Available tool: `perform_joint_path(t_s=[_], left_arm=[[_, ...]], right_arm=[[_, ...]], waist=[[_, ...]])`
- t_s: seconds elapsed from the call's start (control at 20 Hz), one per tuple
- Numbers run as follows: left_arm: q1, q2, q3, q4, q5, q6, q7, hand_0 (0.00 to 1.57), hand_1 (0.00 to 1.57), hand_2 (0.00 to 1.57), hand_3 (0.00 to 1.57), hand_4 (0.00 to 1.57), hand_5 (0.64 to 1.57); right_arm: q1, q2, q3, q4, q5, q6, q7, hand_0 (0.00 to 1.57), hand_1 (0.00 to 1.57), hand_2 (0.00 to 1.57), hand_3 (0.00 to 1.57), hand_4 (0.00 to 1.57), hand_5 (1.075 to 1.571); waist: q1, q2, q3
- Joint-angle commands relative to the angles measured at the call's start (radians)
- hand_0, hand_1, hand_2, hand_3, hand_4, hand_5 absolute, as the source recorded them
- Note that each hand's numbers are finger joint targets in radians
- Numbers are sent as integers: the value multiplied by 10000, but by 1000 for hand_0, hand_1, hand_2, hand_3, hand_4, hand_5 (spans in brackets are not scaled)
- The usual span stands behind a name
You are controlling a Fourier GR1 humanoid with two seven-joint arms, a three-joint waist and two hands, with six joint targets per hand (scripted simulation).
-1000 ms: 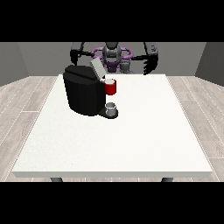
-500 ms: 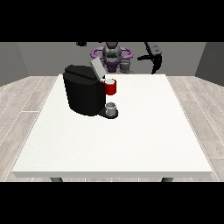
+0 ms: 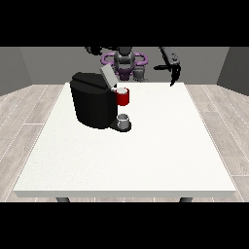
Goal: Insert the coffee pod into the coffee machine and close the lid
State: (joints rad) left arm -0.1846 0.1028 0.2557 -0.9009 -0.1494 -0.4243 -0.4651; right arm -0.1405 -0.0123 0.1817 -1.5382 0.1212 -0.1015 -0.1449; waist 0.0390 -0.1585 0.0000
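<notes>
A boxy matte black coffee machine (image 3: 93, 101) stands on a smooth white table (image 3: 146, 155), its grey lid (image 3: 108, 76) tilted up. A small grey thing (image 3: 123, 119) sits at its base. The hand at the view's right (image 3: 173, 73) hangs empty, fingers curved downward. Pale plank floor, grey walls.

Coffee machine (image 3: 95, 104) on table (image 3: 146, 155), lid up, w/ grey thing (image 3: 124, 118) at base.

Grey torso (image 3: 125, 62) with purple ring-shaped shoulders (image 3: 140, 58), black arms (image 3: 168, 54), black hands (image 3: 174, 72).
</notes>
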Motion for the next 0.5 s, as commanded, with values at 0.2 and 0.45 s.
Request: perform_joint_path(t_s=[0.2, 0.45], left_arm=[[295, -173, -529, -1197, 356, -261, 28, 0, 0, 0, 0, 192, 1571], [110, -55, -652, -2035, 443, -84, -168, 0, 0, 0, 0, 211, 1571]], right_arm=[[-1465, 120, 265, 804, 1109, -1555, 456, 0, 0, 0, 0, 195, 1571], [-2626, -386, -1518, 1680, 271, -752, 10, 0, 0, 0, 0, 353, 1571]], waist=[[728, 1005, 0], [745, 1816, 2]])
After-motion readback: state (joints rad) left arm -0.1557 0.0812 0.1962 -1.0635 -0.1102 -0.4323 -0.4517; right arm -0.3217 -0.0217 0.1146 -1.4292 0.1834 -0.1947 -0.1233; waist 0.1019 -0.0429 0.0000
